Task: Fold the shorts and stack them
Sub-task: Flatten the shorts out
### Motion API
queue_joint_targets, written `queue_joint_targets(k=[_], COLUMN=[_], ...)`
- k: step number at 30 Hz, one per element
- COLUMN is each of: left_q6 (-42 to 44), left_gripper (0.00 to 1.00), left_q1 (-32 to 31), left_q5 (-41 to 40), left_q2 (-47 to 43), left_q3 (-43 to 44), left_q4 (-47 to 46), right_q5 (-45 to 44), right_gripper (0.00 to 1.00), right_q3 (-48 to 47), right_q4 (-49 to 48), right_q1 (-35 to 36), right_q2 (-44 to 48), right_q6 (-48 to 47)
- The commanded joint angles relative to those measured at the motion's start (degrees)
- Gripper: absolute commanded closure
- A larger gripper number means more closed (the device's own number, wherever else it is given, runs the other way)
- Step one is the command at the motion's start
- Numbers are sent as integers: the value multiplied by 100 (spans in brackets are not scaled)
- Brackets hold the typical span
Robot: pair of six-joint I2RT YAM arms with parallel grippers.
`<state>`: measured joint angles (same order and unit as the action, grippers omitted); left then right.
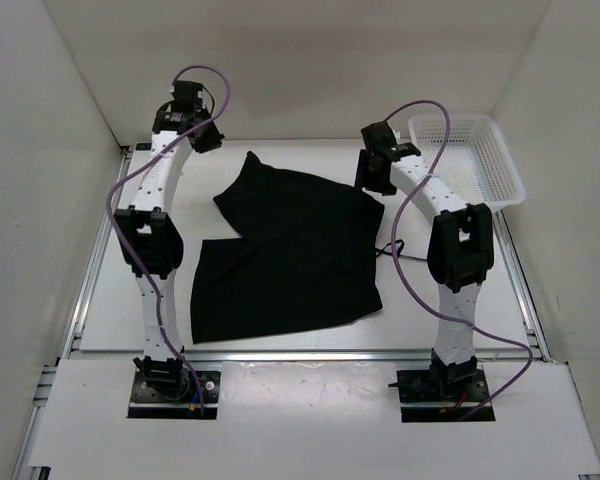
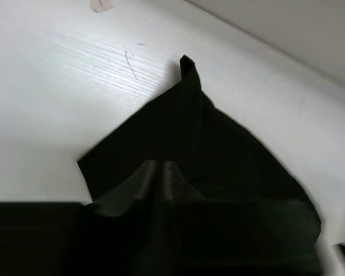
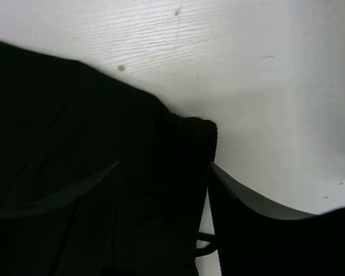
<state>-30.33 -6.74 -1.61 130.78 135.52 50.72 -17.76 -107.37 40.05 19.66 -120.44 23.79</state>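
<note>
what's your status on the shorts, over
Right gripper open astride far right corner of the shorts, spread flat. Left gripper by far left corner, jaws unclear. Basket apart, far right.

Top external camera: fixed high behind the near edge, looking down and forward over the whole white bench (image 1: 310,160). Left wrist camera: close above the bench, looking past the left hand (image 2: 160,168) at a pointed corner of the black cloth shorts (image 2: 190,144). Right wrist camera: nearer and lower, with the right hand (image 3: 164,167) framing its view. All three views share the shorts.
</note>
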Motion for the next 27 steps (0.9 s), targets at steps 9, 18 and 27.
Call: queue_joint_targets(k=[9,18,27], left_q6=[211,211,-86], left_gripper=[24,31,90], left_q1=[490,490,542], left_q5=[1039,645,215], left_q2=[51,790,687], left_q3=[-1240,-1010,-1413], left_q4=[114,219,342], right_q5=[299,299,185], right_gripper=[40,39,37], right_q3=[2034,2484,2317], right_q4=[-252,-51,186], right_q1=[161,161,161], right_q2=[1743,2227,2341], right_q6=[135,187,187])
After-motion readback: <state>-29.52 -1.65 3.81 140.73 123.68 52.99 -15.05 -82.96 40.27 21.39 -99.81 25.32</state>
